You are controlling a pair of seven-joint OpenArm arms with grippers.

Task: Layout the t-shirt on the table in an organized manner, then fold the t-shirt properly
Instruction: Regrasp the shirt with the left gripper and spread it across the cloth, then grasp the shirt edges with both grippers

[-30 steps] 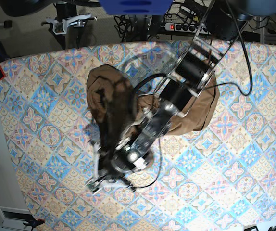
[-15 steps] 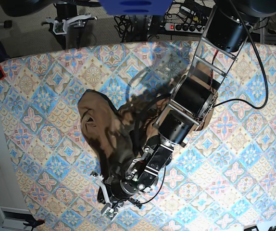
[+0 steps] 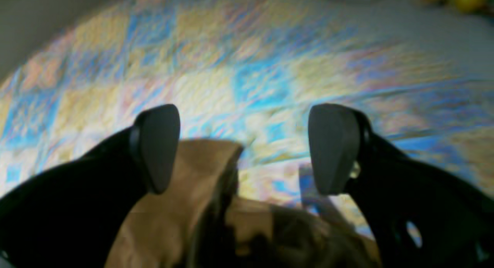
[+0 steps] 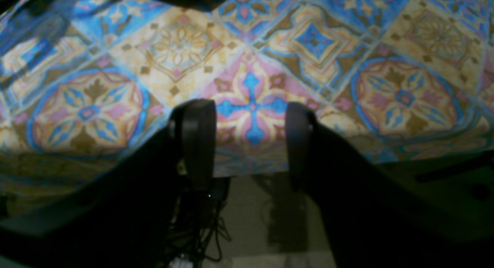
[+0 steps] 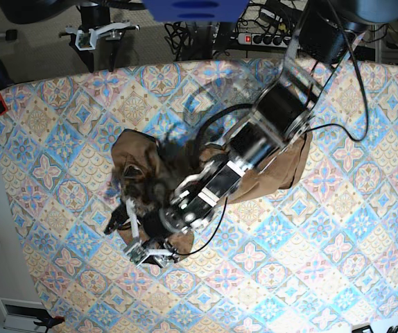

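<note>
Hanging spread over the table [image 5: 338, 236], the left hand [image 5: 135, 234] holds nothing; the crumpled t-shirt [image 5: 272, 173] lies under it, stretching crosswise toward the middle. The right hand [image 4: 247, 140] stands parted, empty.

Left claw [image 3: 245, 148]: black arms, matte grey rounded pads [image 3: 158, 144]; silver links, black cable.

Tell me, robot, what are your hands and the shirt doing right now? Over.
Left hand open, above the t-shirt. Right hand open, empty. T-shirt bunched, not laid flat. Nothing else on the table.
</note>
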